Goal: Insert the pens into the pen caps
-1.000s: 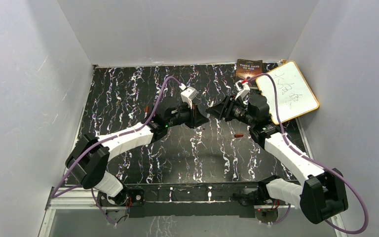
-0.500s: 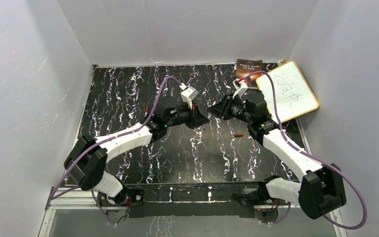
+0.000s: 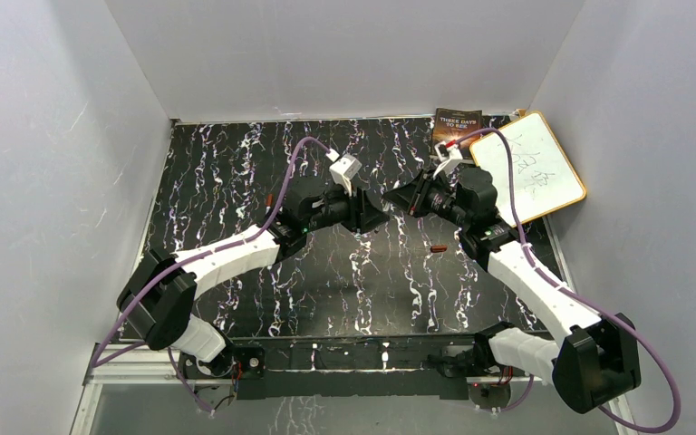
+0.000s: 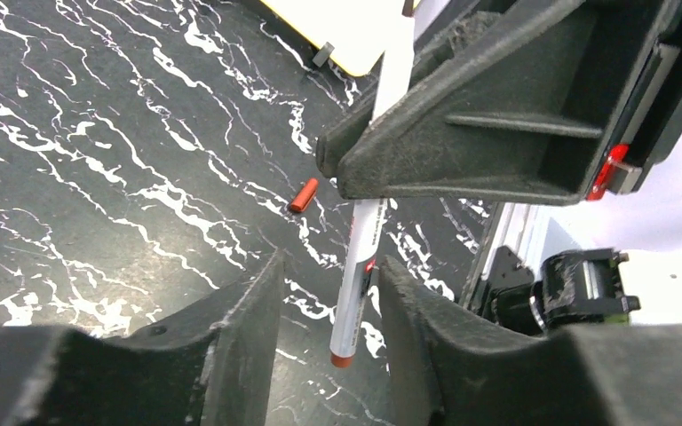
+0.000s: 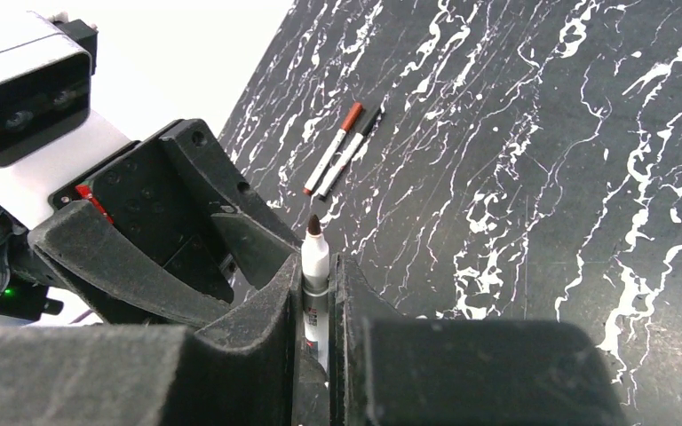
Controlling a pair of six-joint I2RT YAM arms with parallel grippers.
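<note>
Clamping a pen (image 5: 314,253), right hand (image 5: 318,282) faces parted left hand (image 4: 330,275); book (image 3: 457,124) reads "THREE DAYS TO SEE".

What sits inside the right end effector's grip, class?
A white pen stands clamped in the right end effector, its dark tip poking up. Its fingers cover the middle of the barrel.

White pen (image 4: 360,257), black white-veined table (image 4: 98,133), reddish cap (image 4: 303,195).
</note>
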